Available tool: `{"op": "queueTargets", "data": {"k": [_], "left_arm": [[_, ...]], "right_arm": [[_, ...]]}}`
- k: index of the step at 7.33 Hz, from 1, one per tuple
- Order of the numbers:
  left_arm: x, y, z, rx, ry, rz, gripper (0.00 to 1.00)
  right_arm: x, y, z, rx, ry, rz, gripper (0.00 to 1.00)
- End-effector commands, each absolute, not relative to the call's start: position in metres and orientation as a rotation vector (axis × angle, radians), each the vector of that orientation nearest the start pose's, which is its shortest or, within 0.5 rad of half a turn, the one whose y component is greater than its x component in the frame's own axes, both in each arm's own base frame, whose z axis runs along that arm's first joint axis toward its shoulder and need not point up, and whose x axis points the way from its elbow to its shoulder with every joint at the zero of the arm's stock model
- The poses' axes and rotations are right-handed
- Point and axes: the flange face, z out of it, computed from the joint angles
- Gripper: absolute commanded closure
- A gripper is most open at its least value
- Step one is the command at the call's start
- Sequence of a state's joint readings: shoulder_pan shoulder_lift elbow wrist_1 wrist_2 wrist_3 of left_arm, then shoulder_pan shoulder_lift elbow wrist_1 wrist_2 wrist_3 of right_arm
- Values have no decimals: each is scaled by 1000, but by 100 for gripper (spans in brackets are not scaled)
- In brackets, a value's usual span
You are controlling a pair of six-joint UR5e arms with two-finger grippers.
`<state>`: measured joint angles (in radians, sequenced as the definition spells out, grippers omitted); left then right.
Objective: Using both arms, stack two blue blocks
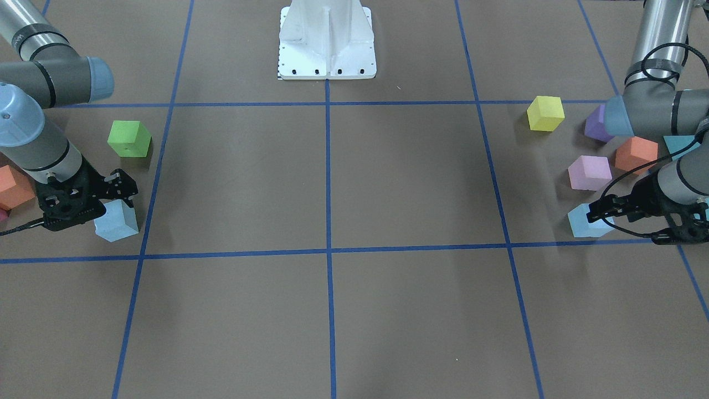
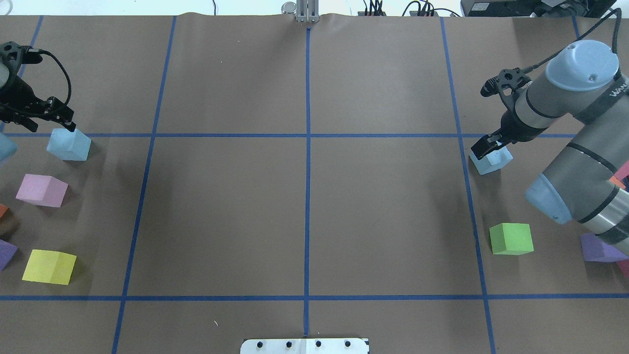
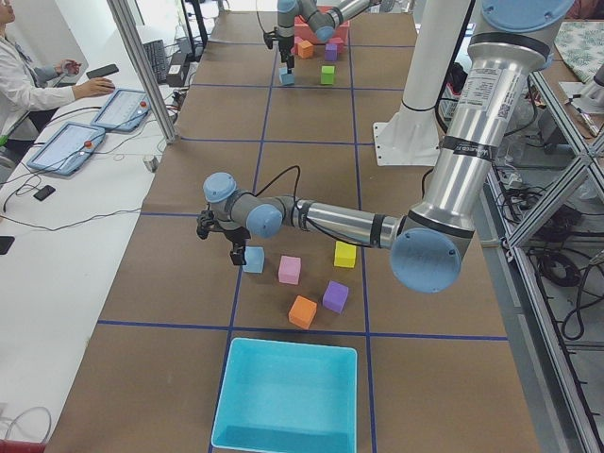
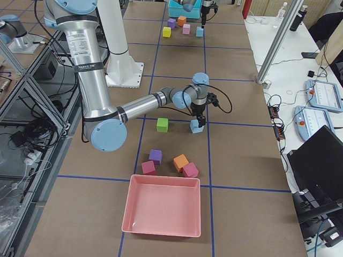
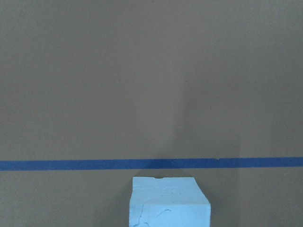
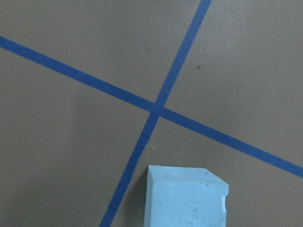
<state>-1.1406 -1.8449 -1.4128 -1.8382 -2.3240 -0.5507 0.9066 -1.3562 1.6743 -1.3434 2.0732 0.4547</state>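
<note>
Two pale blue blocks lie at opposite ends of the table. My left gripper (image 2: 59, 128) stands over the left blue block (image 2: 69, 145), its fingers open above the block's top. This block also shows in the front view (image 1: 584, 223) and at the bottom of the left wrist view (image 5: 169, 202). My right gripper (image 2: 490, 146) hovers over the right blue block (image 2: 491, 160), also open. That block also shows in the front view (image 1: 116, 221) and in the right wrist view (image 6: 185, 197). No fingers show in either wrist view.
Near the left block lie pink (image 2: 42, 190), yellow (image 2: 49, 266), purple (image 1: 597, 123) and orange (image 1: 636, 154) cubes. A green cube (image 2: 511, 239) lies near the right block. A turquoise tray (image 3: 283, 406), a pink tray (image 4: 162, 206) and the white pedestal (image 1: 327, 41) stand at the edges.
</note>
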Motion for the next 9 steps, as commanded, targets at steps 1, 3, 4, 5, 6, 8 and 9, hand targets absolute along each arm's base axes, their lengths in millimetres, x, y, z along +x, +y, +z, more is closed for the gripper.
{"op": "queueTargets", "data": {"k": [1,3,4,5,6,8,9], "left_arm": [[203,-593,556,-28,828,37,1],[203,-593,557,-30,827,35,1],[204,-593,557,-30,827,36,1],[204,-593,556,-29,828,37,1],[203,-593,556,-29,828,35,1],[203,-593,557,-30,827,35,1],[203,-593,557,-29,827,36,1]], "right_arm": [[-298,-522,484,191,-708,-303,2],[-299,-524,494,174,-699,-290,2],[-300,-524,496,171,-694,-290,4],[-302,-525,497,170,-694,-291,4],[-302,-525,497,168,-693,-290,5],[-305,-525,500,157,-691,-282,6],[-309,-523,499,152,-693,-275,10]]}}
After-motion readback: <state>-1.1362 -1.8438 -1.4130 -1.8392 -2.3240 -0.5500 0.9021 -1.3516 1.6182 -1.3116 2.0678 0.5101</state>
